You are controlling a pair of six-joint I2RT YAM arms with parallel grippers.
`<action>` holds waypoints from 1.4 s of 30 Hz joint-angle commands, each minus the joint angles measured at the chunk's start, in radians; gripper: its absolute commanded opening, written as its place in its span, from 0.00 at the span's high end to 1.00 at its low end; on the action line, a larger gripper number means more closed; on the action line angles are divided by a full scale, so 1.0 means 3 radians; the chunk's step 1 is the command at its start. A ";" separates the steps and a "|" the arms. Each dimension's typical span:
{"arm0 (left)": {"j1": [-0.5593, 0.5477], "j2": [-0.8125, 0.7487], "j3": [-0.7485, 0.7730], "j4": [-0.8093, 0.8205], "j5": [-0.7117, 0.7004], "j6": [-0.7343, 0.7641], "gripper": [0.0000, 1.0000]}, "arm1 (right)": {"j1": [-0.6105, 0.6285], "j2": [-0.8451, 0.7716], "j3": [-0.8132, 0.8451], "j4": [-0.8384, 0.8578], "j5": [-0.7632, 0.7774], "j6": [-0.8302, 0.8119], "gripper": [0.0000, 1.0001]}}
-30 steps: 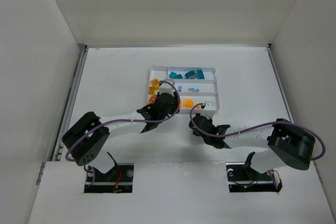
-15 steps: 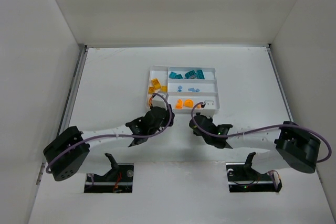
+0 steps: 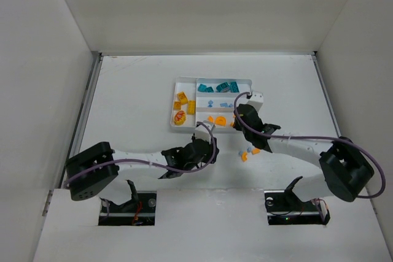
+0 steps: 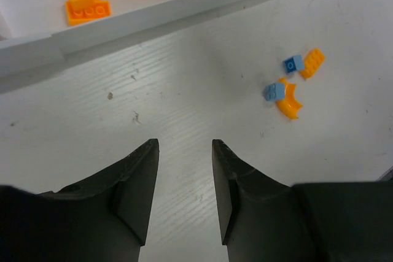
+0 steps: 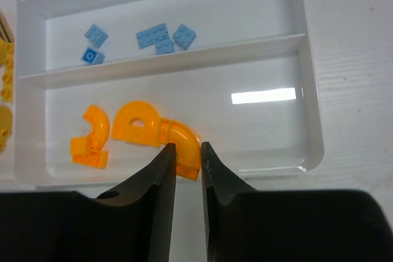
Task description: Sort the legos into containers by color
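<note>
Two grippers, one tray and a set of small legos are recorded on a white worktop (image 3: 135,90).

1. Left gripper (image 4: 184,144): held low over bare worktop on the near side of the tray, apart from its wall. The jaws are parted and nothing is held between them.

2. Tray (image 3: 184,80): white, rectangular, laid flat at mid-worktop. It is divided into one tall narrow section at the left and three long parallel sections to its right.
 - Narrow section: yellow-orange legos (image 3: 182,97) are contained here.
 - Far long section: teal legos (image 3: 222,87) are grouped here.
 - Middle long section: light blue legos (image 5: 161,35) are scattered along it, five being counted in the right wrist view.
 - Near long section: orange legos (image 5: 136,124), mostly curved pieces, are gathered toward its left half.

3. Loose legos (image 4: 274,92): four pieces are left on the worktop outside the tray, off its near right corner. They are arranged in two pairs, each a light blue piece touching an orange one.

4. Right gripper (image 5: 185,146): positioned over the near long section. The jaws are drawn close, with only a narrow gap. A curved orange lego (image 5: 184,136) is seen at the tips. Whether it is grasped or merely lying beneath them cannot be told.
</note>
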 commanded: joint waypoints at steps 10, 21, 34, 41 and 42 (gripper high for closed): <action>-0.0398 0.0593 0.0652 0.0284 0.0081 0.0062 0.60 | -0.0181 0.0009 0.0007 0.0340 -0.0154 -0.0125 0.56; -0.0459 0.1145 0.1077 0.0289 0.0081 0.0159 0.61 | -0.0161 -0.0661 -0.0587 0.0238 -0.0123 0.0228 0.68; -0.0352 0.1514 0.1297 0.0295 0.0050 0.0206 0.69 | -0.0166 -0.0907 -0.0812 0.0227 -0.0164 0.0294 0.68; -0.0301 0.1586 0.1358 0.0300 0.0050 0.0241 0.72 | -0.0161 -0.0943 -0.0878 0.0238 -0.0170 0.0320 0.67; -0.0296 0.1596 0.1364 0.0300 0.0061 0.0252 0.73 | -0.0161 -0.0943 -0.0878 0.0238 -0.0170 0.0330 0.67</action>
